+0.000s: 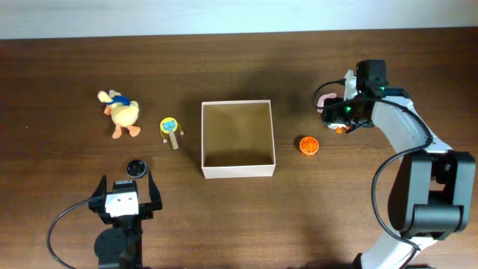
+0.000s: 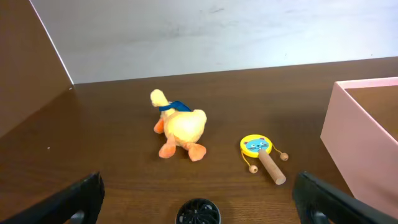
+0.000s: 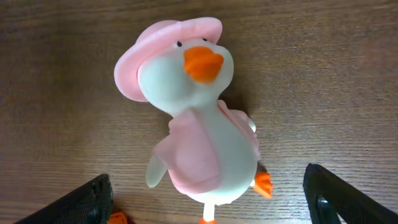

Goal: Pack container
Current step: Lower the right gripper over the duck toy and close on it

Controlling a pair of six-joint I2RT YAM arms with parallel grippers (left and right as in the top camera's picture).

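The container (image 1: 237,169), a square white box with a tan inside, sits empty at the table's middle; its wall shows in the left wrist view (image 2: 354,149). My right gripper (image 1: 337,118) is open directly above a white duck with a pink hat (image 3: 199,124), its fingers on either side and apart from it. Only the duck's pink hat (image 1: 325,99) and bits of its body show in the overhead view. My left gripper (image 1: 125,196) is open and empty, just in front of a black round disc (image 1: 135,167), which also shows in the left wrist view (image 2: 198,213).
A yellow plush duck (image 1: 122,113) and a small rattle drum with a wooden handle (image 1: 171,130) lie left of the box. An orange round disc lies right of the box. The duck (image 2: 180,127) and drum (image 2: 261,152) show in the left wrist view.
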